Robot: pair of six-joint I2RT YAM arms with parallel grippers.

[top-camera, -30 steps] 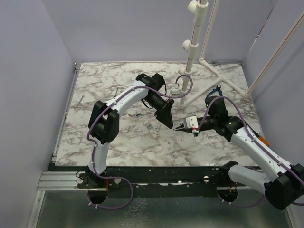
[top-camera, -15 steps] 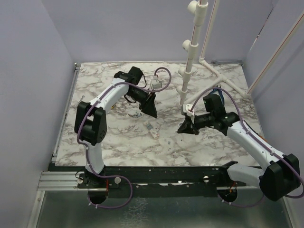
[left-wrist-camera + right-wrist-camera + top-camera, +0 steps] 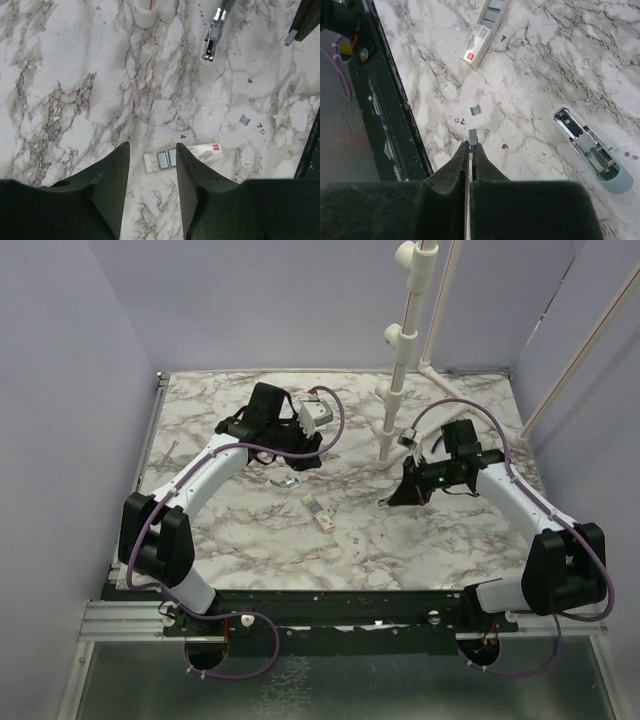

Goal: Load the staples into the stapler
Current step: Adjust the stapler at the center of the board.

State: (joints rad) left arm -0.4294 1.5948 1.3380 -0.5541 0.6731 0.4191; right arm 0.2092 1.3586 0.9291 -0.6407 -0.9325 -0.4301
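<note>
Right gripper (image 3: 471, 146) clamps the staples (image 3: 472, 134), left gripper (image 3: 152, 147) hangs open.
Staples are a tiny grey strip at the fingertips (barely poking out). The stapler (image 3: 590, 150) lies opened on the marble table (image 3: 530, 90) at the right gripper's 3 o'clock. The left jaws are empty above the staple box (image 3: 192, 154).

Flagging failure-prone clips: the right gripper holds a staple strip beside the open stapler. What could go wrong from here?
1. The right gripper pinches the staples only at its very tips; the strip could twist or slip in transit.
2. The stapler lies unheld on the marble table, while the left gripper hangs open over the staple box; pressing the strip in could shove the stapler aside.
</note>
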